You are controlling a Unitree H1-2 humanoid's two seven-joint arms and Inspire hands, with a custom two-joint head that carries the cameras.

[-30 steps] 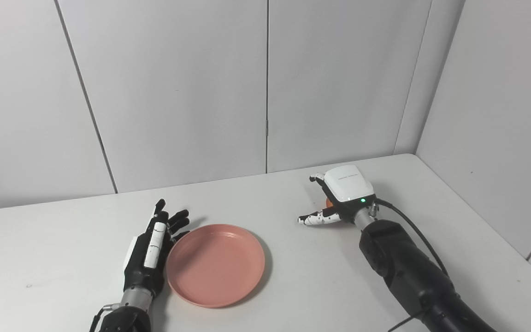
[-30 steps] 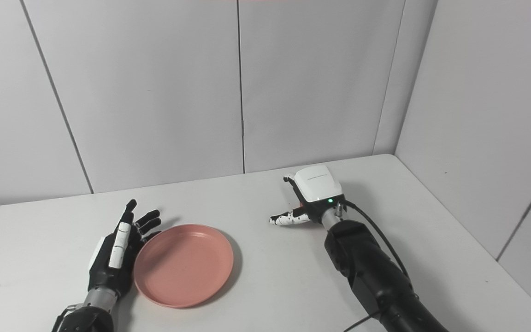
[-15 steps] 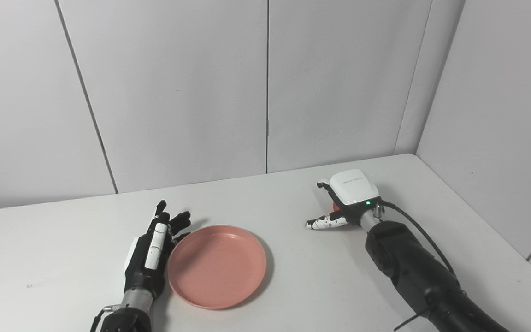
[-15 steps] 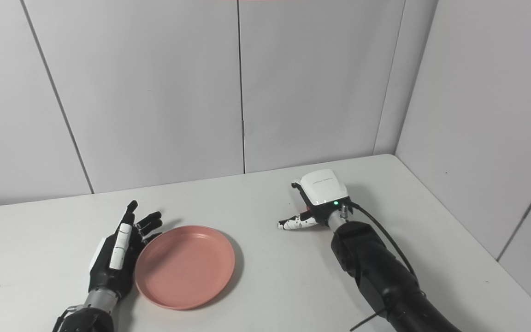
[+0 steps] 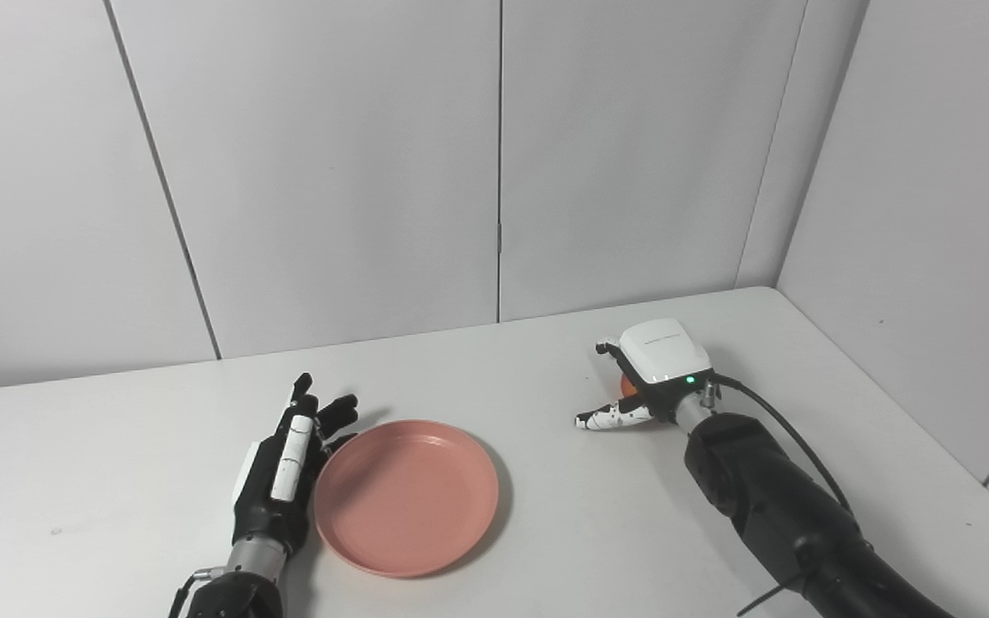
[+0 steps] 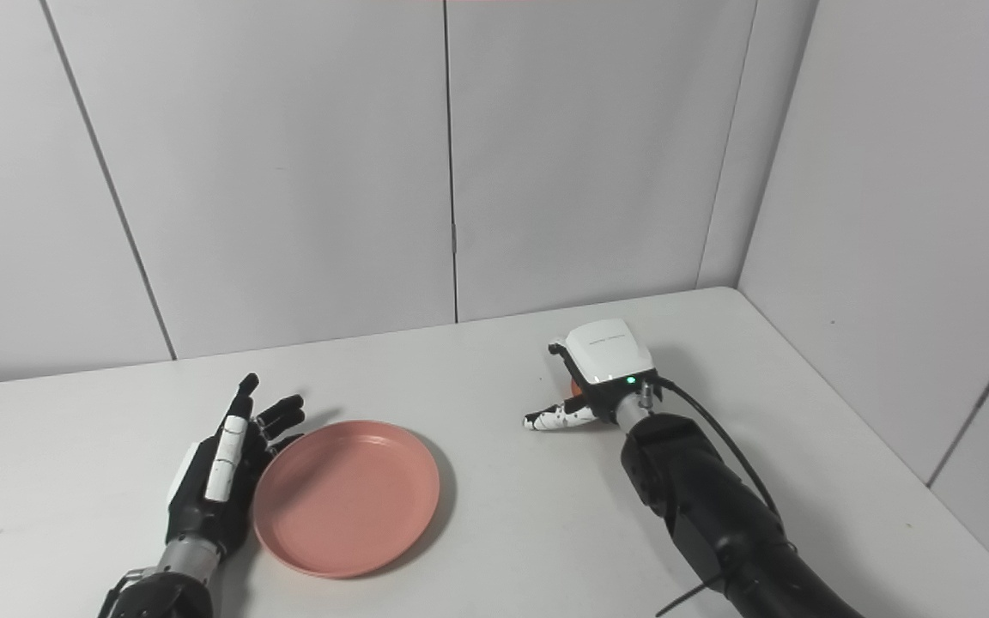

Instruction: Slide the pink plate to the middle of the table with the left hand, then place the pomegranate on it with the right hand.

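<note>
The pink plate (image 5: 406, 495) lies flat on the white table (image 5: 563, 532), left of centre. My left hand (image 5: 282, 468) stands on edge against the plate's left rim, open, fingers pointing away from me. My right hand (image 5: 656, 365) arches over the pomegranate (image 5: 628, 385), of which only a small orange-red patch shows under the palm. A finger on the far side reaches out to the left past the white hand back, while the thumb (image 5: 610, 418) also sticks out to the left, apart from the fruit. The same patch of pomegranate (image 6: 575, 388) shows in the right eye view.
Grey wall panels close off the table at the back and on the right. A black cable (image 5: 782, 433) runs along my right forearm. The table's right edge (image 5: 907, 403) slants down to the right, close to that arm.
My right hand has moved a little right and down, lower over the pomegranate. The left hand and plate have barely shifted.
</note>
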